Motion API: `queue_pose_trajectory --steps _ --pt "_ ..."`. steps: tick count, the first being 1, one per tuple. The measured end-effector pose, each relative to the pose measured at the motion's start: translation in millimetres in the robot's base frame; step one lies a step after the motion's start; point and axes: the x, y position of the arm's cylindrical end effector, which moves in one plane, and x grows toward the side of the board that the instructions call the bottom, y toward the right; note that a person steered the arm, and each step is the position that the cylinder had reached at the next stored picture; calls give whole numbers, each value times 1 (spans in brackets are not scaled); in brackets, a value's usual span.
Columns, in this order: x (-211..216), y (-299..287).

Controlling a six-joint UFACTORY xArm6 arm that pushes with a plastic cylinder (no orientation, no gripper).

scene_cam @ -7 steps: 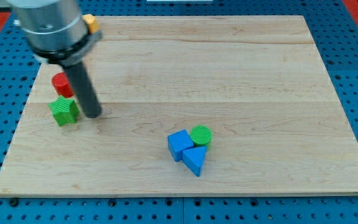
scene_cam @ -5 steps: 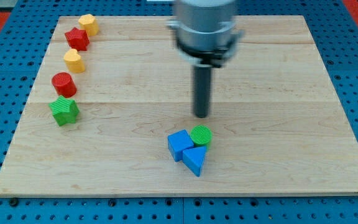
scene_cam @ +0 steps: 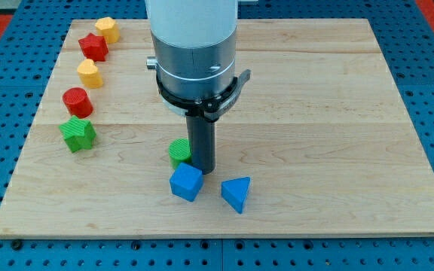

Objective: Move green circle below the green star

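Observation:
The green circle (scene_cam: pixel 178 151) lies near the board's middle bottom, partly hidden by my rod. My tip (scene_cam: pixel 202 170) stands right beside it on its right, touching or nearly so. The green star (scene_cam: pixel 77 133) sits at the view's left edge of the board, well to the left of the circle and slightly higher. A blue cube (scene_cam: pixel 186 182) lies just below the circle and my tip. A blue triangle (scene_cam: pixel 236 193) lies to the right of the cube.
A column of blocks runs up the board's left side above the green star: a red cylinder (scene_cam: pixel 76 102), a yellow block (scene_cam: pixel 89 74), a red star (scene_cam: pixel 93 47) and a yellow block (scene_cam: pixel 107 28). The wooden board (scene_cam: pixel 337 113) lies on a blue pegboard.
My tip swung from beside the green star to the right, then came left against the green circle. The circle slid left; the blue cube shifted left, apart from the triangle.

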Motion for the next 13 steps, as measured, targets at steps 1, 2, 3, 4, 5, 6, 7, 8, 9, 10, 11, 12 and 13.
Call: queue_pose_trajectory --steps 1,2,3,4,5,6,7,8,9,10,11,12,13 --pt "-5 -3" --pt "-9 -68" --pt "-13 -52" --pt "-38 -47" --pt "-41 -79" --pt "-45 -69" --pt "-27 -68" --pt "-22 -68" --pt "-51 -63" --pt "-46 -105" --pt "-26 -146" --pt "-17 -129" --pt "10 -127"
